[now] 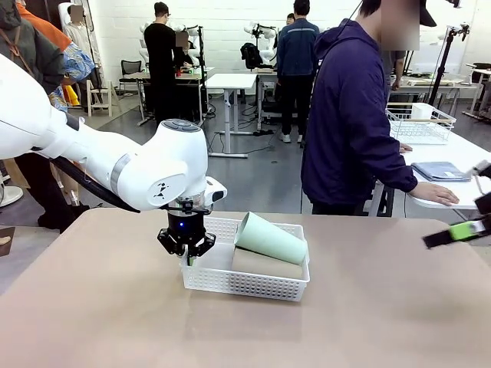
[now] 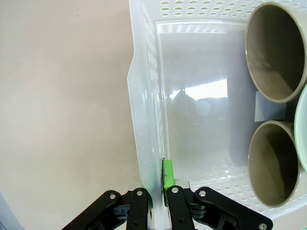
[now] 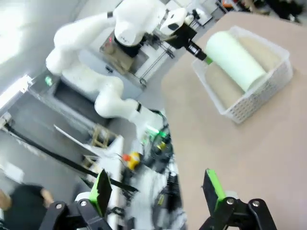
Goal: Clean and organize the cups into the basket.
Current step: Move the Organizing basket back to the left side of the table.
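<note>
The white mesh basket (image 1: 245, 285) sits mid-table with the cups lying in it. A mint green cup (image 1: 270, 239) rests across a beige cup (image 1: 265, 264). My left gripper (image 1: 186, 253) is shut on the basket's left wall. In the left wrist view my gripper (image 2: 158, 191) pinches that wall (image 2: 144, 120), and two beige cups (image 2: 277, 52) (image 2: 273, 163) show their open mouths, the mint cup's rim (image 2: 303, 129) beside them. My right gripper (image 1: 453, 226) hangs open at the table's right edge, far from the basket (image 3: 261, 96); nothing lies between its green-padded fingers (image 3: 158, 189).
A person in a dark jacket (image 1: 349, 115) stands at the far side, one hand (image 1: 433, 193) on a white side table at the right. That table holds a wire basket (image 1: 418, 126) and a folded blue-grey cloth (image 1: 441, 171). Bare tabletop (image 1: 115, 307) surrounds the basket.
</note>
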You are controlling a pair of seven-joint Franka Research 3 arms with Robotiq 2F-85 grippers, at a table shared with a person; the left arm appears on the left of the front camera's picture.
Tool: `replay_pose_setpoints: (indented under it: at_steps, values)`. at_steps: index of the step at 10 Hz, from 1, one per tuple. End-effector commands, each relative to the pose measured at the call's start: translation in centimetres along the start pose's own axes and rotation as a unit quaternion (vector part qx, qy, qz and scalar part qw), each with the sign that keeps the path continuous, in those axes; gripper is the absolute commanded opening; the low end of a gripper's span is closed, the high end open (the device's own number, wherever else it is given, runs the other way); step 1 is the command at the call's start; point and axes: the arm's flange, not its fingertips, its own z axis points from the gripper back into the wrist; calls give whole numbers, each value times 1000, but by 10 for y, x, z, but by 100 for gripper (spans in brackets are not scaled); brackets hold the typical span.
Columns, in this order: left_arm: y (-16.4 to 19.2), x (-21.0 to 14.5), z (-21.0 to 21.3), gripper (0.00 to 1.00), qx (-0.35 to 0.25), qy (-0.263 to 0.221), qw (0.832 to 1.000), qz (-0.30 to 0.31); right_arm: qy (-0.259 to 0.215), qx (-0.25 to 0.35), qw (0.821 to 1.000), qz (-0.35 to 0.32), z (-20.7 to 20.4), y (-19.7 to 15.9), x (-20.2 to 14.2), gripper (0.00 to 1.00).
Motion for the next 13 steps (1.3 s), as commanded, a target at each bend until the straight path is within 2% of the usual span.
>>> replay_pose_setpoints:
  at_steps: [1, 3, 6, 8, 10, 11, 13]
  values:
    - [-1, 0, 0, 0, 4, 1, 1000, 0, -157, 17, 981, -111, 22, 8, -26, 100]
    - [-1, 0, 0, 0, 4, 1, 1000, 0, -224, 35, 964, -139, 51, 11, -69, 100]
    - [-1, 0, 0, 0, 4, 1, 1000, 0, -254, 21, 954, -157, 88, 33, -117, 100]
    - [-1, 0, 0, 0, 4, 1, 1000, 0, -230, 5, 955, -189, 105, 48, -126, 100]
    - [-1, 0, 0, 0, 4, 1, 1000, 0, -204, -12, 953, -223, 113, 51, -117, 100]
    - [-1, 0, 0, 0, 4, 1, 1000, 0, -236, 1, 955, -178, 106, 42, -132, 100]
    - [-1, 0, 0, 0, 4, 1, 1000, 0, -236, 1, 955, -178, 106, 42, -132, 100]
